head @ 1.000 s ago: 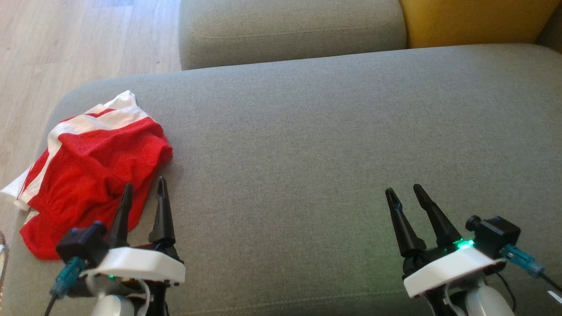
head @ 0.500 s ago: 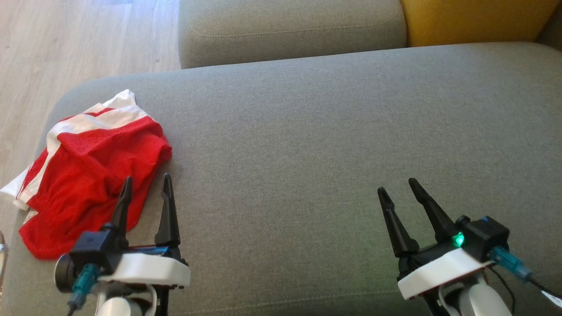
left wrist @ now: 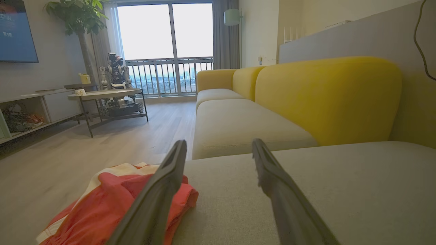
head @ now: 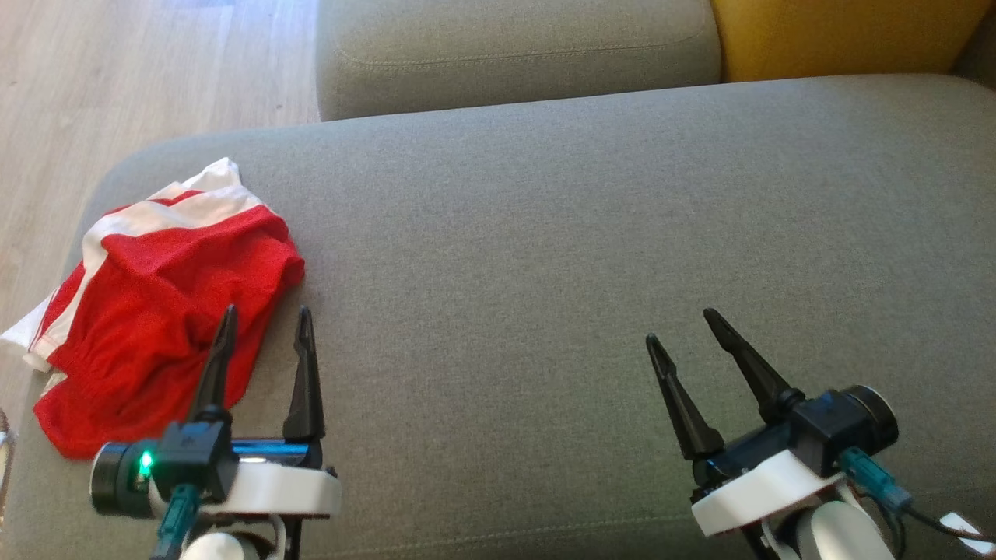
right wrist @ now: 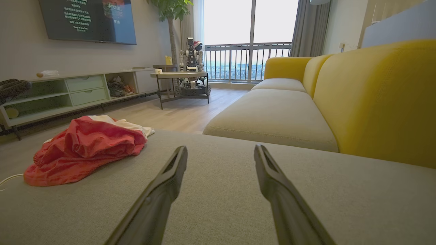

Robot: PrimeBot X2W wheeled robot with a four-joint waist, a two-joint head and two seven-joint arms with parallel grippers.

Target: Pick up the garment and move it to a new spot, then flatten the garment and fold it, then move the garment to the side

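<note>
On the left end of the seat: a crumpled red mesh garment with white stripes (head: pixel 167 311) is laid on the wide grey fabric sofa cushion (head: pixel 545 233). Its white edge is draped over the cushion's left rim, above the pale wooden floor (head: pixel 117 78).
Garment shape: the cloth is bunched and creased, neither spread flat nor folded.
Left claw (head: pixel 268 311): the two long dark fingers are spread wide and nothing is held. It is placed at the garment's near right edge. In the head view one finger is seen across the red cloth and the other over bare cushion. Whether the cloth is touched cannot be told.
Right claw (head: pixel 679 325): the fingers are likewise spread wide and nothing is gripped. It is held over bare grey cushion, well apart from the garment.
Beyond the seat: a second grey seat cushion (head: pixel 513 54) is seen further back, with a yellow padded backrest (head: pixel 840 39) just beside it.
Room, from the right wrist view: a dark wall screen (right wrist: pixel 87 20) and a low round side table (right wrist: pixel 178 75) are seen across the floor.
</note>
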